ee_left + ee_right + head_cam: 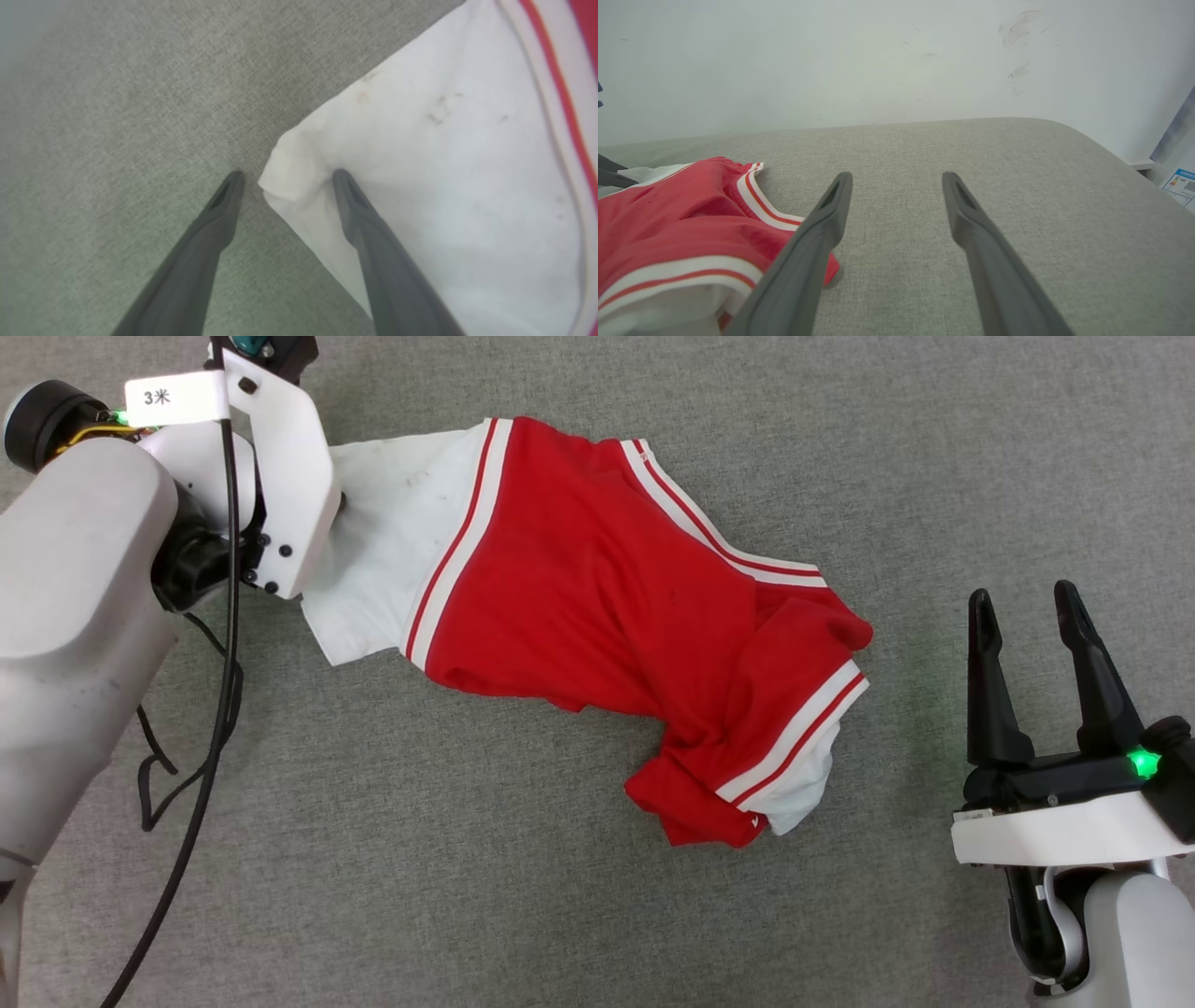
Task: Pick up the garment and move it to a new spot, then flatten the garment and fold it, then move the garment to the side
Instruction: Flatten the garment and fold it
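The robot's left arm point(75, 616) is a smooth pale-grey shell ending in a white angled bracket point(289, 476) dotted with black screws point(271, 586). A white tag point(173, 397) marked "3米" sits by a black cable point(227, 616) looping along the forearm. The right gripper point(1020, 597) has two long, tapering black fingers point(990, 691) on a black base, with a white collar point(1064, 835) and a glowing green light point(1143, 763). The left gripper point(288, 175) has dark grey fingers, each slotted near its tip.
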Controlling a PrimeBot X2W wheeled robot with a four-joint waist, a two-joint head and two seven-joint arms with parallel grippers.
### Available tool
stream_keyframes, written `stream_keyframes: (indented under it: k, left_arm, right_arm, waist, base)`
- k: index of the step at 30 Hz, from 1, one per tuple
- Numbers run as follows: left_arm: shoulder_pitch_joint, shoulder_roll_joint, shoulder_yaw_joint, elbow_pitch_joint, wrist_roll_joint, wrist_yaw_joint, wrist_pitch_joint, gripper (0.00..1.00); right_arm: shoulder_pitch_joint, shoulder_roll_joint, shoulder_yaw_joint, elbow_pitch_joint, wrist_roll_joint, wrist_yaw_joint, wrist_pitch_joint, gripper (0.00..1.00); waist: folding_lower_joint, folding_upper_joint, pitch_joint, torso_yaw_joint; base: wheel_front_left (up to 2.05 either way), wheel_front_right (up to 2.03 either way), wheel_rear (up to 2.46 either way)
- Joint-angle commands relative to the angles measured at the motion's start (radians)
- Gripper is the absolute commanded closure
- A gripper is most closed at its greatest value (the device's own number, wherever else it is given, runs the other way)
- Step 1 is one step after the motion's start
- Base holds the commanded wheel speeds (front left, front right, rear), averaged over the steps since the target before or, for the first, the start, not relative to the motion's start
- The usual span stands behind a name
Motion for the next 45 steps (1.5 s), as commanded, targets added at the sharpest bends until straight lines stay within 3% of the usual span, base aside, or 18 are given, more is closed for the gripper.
stream_keyframes:
  k: [1,3,4,5,13,20,27,33,39,40,41,42,45]
  left_arm:
    - [0.053,0.001,-0.056,0.021,-0.02,-0.001,0.032,0.0]
    - [0.06,0.003,-0.081,0.015,-0.052,-0.004,0.034,0.0]
    - [0.059,0.004,-0.094,0.009,-0.059,-0.004,0.023,0.45]
    - [0.052,0.005,-0.102,0.005,-0.06,-0.004,0.004,1.0]
    - [-0.023,-0.009,-0.101,0.003,-0.062,0.0,-0.238,1.0]
    - [0.011,0.03,-0.084,0.057,-0.069,0.001,-0.376,1.0]
    - [0.104,0.088,-0.065,0.13,-0.107,0.016,-0.423,1.0]
    - [0.229,0.128,-0.038,0.248,-0.182,0.043,-0.428,1.0]
    - [0.284,0.098,-0.03,0.319,-0.222,0.034,-0.434,1.0]
    - [0.279,0.092,-0.028,0.325,-0.22,0.035,-0.451,0.84]
    - [0.273,0.086,-0.031,0.33,-0.21,0.037,-0.469,0.5]
    - [0.267,0.079,-0.033,0.337,-0.206,0.038,-0.485,0.0]
    - [0.242,0.063,-0.038,0.346,-0.182,0.04,-0.55,0.0]
  right_arm:
    - [-0.012,0.002,0.001,-0.003,0.004,-0.001,-0.002,0.0]
    - [-0.013,0.002,-0.002,-0.003,0.006,-0.001,-0.002,0.0]
    - [-0.013,0.002,-0.005,-0.002,0.007,-0.001,-0.002,0.0]
    - [-0.011,0.002,-0.006,-0.001,0.005,-0.001,-0.002,0.0]
    - [0.018,0.002,-0.017,0.009,-0.022,-0.001,-0.002,0.0]
    - [0.057,0.002,-0.026,0.014,-0.048,-0.001,-0.002,0.0]
    - [0.074,0.002,-0.025,0.012,-0.06,-0.001,-0.002,0.0]
    - [0.068,0.002,-0.019,0.011,-0.07,-0.001,-0.002,0.0]
    - [0.077,0.002,-0.029,0.015,-0.071,-0.001,-0.002,0.0]
    - [0.08,0.002,-0.032,0.017,-0.071,-0.001,-0.002,0.0]
    - [0.083,0.002,-0.034,0.019,-0.072,-0.001,-0.002,0.0]
    - [0.084,0.002,-0.034,0.02,-0.072,-0.001,-0.002,0.0]
    - [0.089,0.002,-0.041,0.022,-0.063,-0.001,-0.002,0.0]
  waist:
    - [0.0,0.0,0.004,-0.003]
    - [0.0,0.0,0.006,-0.003]
    - [0.0,0.0,0.006,0.0]
    - [0.0,0.0,0.004,0.003]
    - [0.0,0.0,-0.068,0.064]
    - [0.0,0.0,-0.145,0.141]
    - [0.0,0.0,-0.171,0.201]
    - [0.0,0.0,-0.162,0.208]
    - [0.0,0.0,-0.165,0.201]
    - [0.0,0.0,-0.169,0.203]
    - [0.0,0.0,-0.175,0.206]
    - [0.0,0.0,-0.182,0.208]
    - [0.0,0.0,-0.209,0.218]
  base:
    - [0.0,0.0,0.0]
    - [0.0,0.0,0.0]
    - [0.0,0.0,0.0]
    - [0.0,0.0,0.0]
    - [0.0,0.0,0.0]
    - [0.0,0.0,0.0]
    - [0.0,0.0,0.0]
    - [0.0,0.0,0.0]
    - [0.0,0.0,0.0]
    - [0.0,0.0,0.0]
    - [0.0,0.0,0.0]
    - [0.0,0.0,0.0]
    - [0.0,0.0,0.0]
